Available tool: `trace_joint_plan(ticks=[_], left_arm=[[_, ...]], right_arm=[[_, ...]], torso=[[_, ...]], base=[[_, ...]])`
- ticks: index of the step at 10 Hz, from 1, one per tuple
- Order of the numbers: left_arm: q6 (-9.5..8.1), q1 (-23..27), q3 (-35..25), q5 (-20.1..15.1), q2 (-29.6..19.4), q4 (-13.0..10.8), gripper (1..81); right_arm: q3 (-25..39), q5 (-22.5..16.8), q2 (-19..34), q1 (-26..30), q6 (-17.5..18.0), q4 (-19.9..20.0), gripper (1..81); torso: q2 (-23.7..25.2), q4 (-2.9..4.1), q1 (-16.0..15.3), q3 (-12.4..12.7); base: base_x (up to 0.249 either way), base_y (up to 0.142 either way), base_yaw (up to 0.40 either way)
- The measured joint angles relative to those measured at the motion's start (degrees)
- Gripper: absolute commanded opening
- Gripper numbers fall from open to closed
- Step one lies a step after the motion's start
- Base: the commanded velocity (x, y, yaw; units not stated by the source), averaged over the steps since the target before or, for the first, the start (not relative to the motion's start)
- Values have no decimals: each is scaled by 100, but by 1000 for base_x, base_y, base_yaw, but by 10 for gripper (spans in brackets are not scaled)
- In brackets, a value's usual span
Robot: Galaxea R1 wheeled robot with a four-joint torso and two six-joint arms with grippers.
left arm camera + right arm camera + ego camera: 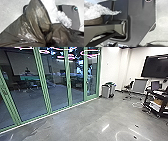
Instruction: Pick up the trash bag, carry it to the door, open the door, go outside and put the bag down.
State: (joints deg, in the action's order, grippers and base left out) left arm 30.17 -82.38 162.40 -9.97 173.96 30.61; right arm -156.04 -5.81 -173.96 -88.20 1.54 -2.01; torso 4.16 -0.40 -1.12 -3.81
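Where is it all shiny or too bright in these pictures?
Head view: light gleams in pale streaks on the grey floor; left wrist view: glare whitens creases of the dark bag; right wrist view: the crumpled white material is nearly washed out.

Dark trash bag (31, 25): one. Green-framed glass panels (55, 84): five, counting the cut-off one at the left edge. Bins (105, 91): at least two, overlapping, so exact count unclear. Wall screen (156, 67): one. Office chair (128, 85) in the room on this side of the glass: one. Grey upright board (139, 86): one. Small dark spots (135, 137) on the near floor: two. Pink ring lights (90, 53): several, overlapping, can't get a number.
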Motion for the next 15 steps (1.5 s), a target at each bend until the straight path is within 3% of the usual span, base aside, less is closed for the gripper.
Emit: trace_joint_plan(ticks=[4, 15], left_arm=[[1, 0, 2, 0, 0, 0, 10], [22, 0, -9, 17, 0, 0, 10]], right_arm=[[0, 0, 1, -11, 0, 0, 811], [0, 1, -13, -35, 0, -62, 811]], torso=[[0, 0, 0, 0], [0, 0, -2, 0]], base=[[183, 0, 0], [183, -72, 0]])
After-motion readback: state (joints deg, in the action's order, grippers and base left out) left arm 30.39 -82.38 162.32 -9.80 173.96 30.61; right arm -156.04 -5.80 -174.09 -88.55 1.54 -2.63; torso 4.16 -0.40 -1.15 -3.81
